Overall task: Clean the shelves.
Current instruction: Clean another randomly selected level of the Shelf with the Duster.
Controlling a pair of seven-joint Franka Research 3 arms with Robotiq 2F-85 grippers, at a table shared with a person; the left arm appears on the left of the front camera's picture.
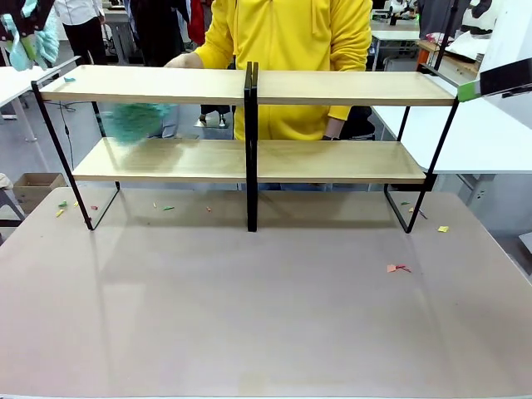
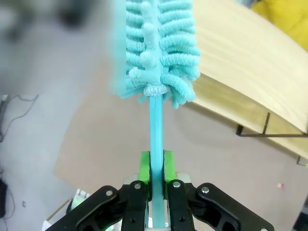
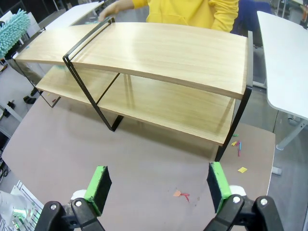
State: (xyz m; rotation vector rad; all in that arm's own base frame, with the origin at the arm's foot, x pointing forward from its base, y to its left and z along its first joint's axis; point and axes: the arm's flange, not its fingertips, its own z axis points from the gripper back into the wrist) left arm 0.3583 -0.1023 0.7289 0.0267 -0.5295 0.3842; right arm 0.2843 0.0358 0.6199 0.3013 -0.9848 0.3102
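Our left gripper (image 2: 156, 166) clamps a teal duster (image 2: 161, 53) just off the left end of the shelves (image 1: 249, 158), high up — our right gripper (image 3: 158, 175) gapes wide. Boards look nearly bare; we judge wiping unfinished — scraps (image 1: 397, 268) dot the tabletop (image 1: 266, 332).

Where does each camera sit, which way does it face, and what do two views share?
Front view: fixed on the robot's side, facing across the table at the shelves and the person; right arm at the right edge.
Left wrist view: on the left arm, looking along the left gripper, shut on a teal duster, beside the shelves.
Right wrist view: high by the shelves' right end, looking down past the open right gripper.
Shared: both wrist views show the shelves and the duster.
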